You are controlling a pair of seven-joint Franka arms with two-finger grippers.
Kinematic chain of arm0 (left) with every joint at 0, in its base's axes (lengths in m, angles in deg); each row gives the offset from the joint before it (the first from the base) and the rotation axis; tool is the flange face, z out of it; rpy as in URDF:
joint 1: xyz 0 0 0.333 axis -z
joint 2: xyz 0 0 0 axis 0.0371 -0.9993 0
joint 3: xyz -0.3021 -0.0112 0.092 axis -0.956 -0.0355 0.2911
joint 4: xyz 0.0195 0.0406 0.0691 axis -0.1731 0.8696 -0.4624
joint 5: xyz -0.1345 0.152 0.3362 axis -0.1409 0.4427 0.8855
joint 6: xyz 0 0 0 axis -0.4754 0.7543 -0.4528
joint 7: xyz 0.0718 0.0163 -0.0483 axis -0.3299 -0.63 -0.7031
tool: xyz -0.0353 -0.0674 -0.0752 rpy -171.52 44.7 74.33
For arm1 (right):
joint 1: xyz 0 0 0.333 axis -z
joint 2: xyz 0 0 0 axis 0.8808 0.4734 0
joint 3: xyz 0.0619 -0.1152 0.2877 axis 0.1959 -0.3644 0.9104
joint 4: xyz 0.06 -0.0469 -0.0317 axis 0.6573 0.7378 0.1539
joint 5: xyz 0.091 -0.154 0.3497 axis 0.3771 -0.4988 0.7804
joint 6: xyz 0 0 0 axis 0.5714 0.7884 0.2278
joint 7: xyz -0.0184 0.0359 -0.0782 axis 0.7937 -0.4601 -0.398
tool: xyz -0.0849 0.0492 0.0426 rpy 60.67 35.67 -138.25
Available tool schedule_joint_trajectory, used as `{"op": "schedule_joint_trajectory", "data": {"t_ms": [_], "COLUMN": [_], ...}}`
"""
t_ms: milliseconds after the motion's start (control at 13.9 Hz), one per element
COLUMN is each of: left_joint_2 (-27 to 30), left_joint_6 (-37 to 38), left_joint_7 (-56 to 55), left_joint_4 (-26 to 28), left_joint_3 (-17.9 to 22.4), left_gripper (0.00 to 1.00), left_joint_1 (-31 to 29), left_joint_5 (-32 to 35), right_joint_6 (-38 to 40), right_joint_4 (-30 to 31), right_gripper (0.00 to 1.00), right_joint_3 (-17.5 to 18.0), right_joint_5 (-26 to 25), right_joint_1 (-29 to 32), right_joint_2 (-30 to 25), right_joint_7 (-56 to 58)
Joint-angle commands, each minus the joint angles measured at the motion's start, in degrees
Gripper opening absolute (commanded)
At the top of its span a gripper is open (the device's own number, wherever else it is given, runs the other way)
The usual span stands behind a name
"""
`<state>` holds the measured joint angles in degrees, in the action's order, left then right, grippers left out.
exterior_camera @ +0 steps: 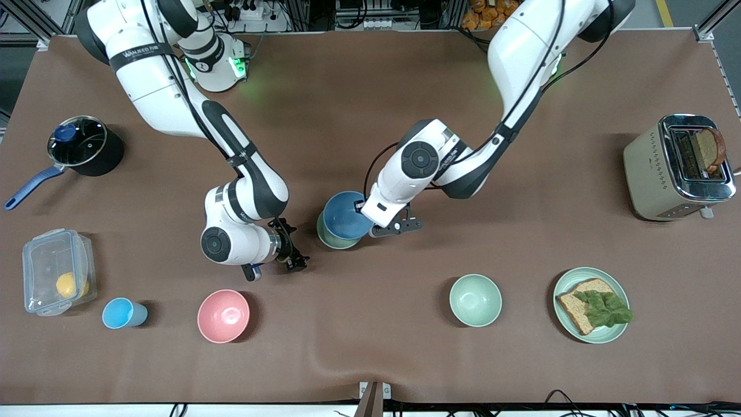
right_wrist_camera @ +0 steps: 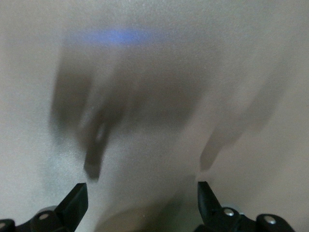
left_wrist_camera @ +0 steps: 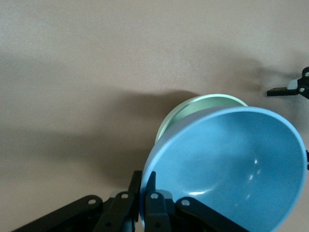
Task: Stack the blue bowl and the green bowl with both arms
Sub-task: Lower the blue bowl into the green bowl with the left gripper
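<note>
The blue bowl is tilted, directly over the sage-green bowl, which stands at the table's middle. Only the green bowl's rim shows under it. My left gripper is shut on the blue bowl's rim. In the left wrist view its fingers pinch the blue bowl's edge, with the green bowl below. I cannot tell whether the bowls touch. My right gripper is open and empty, low over bare table beside the bowls, toward the right arm's end. The right wrist view shows it over bare cloth.
A pink bowl, a light-blue cup, a mint bowl and a plate with bread lie nearest the front camera. There are also a plastic box, a pot and a toaster.
</note>
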<state>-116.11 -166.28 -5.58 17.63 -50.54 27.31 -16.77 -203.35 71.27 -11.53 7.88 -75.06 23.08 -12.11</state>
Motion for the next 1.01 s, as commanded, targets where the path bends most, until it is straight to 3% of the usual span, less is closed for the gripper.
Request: {"op": "schedule_joint_trajectory", "data": {"t_ms": [0, 936], "left_joint_2": [-1.88, -5.4], "left_joint_6": [-0.48, -4.88], "left_joint_7": [0.44, 0.09], "left_joint_4": [-3.4, -5.34], "left_joint_3": [2.3, 4.06], "left_gripper": [0.0, 0.0], "left_joint_1": [2.86, 5.06], "left_joint_5": [0.08, 0.08], "right_joint_6": [-0.62, 0.26], "right_joint_4": [-0.1, 0.43], "right_gripper": [1.0, 1.0], "right_joint_3": [-0.02, -0.29], "right_joint_5": [1.17, -2.34], "right_joint_1": [-0.57, -1.54], "right_joint_2": [-0.06, -0.5], "right_joint_7": [-1.73, -4.01]}}
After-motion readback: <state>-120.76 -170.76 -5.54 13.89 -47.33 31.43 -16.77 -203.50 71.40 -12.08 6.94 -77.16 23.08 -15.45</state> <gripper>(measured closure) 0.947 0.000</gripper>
